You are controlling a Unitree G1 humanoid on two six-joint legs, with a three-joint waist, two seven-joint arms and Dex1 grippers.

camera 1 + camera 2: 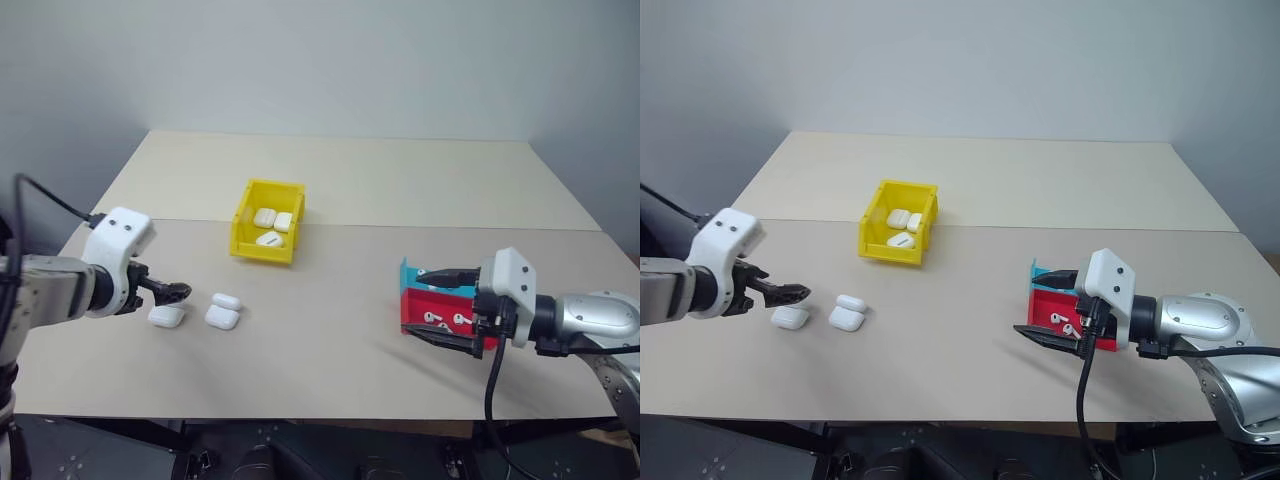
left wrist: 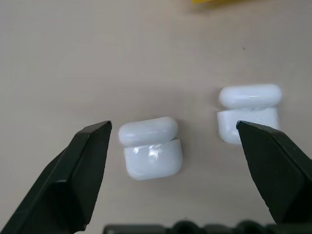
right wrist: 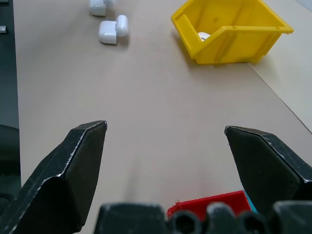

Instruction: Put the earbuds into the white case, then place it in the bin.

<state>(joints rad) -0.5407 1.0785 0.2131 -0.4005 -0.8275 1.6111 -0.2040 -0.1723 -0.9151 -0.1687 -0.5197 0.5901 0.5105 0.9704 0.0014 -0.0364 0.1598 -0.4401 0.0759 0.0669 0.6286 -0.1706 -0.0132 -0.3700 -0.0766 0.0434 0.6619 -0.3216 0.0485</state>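
A plain pale wall backs the beige counter (image 1: pixel 350 300) you are working over. Take the small bright yellow rectangular plastic bin (image 1: pixel 268 232) as your landmark: it sits mid-counter and already holds a few white cases. Two more small glossy white rounded earbud cases stand open on the near-left side of the bin, lids flipped back. The nearer white case (image 2: pixel 150 153), farthest from the bin, lies just ahead of your left gripper (image 1: pixel 178 292), whose black fingers (image 2: pixel 80 170) stand wide apart with nothing between them; its twin (image 2: pixel 248 113) sits just beside it, toward the bin.

Well off to the near-right of the bin, a low red and teal tray (image 1: pixel 440 310) carries the tiny white stemmed earbuds (image 1: pixel 447 319). Your right gripper (image 1: pixel 1045 305) hangs at that tray, fingers also spread and empty.

Expect the case to be light, hard and slick, so it may skate or pop out of a hard pinch. I would take the lower body across its two narrow side ends, clear of the lid. The hinge line, its long axis, runs roughly crosswise to your left fingers, with the open lid on the far side.
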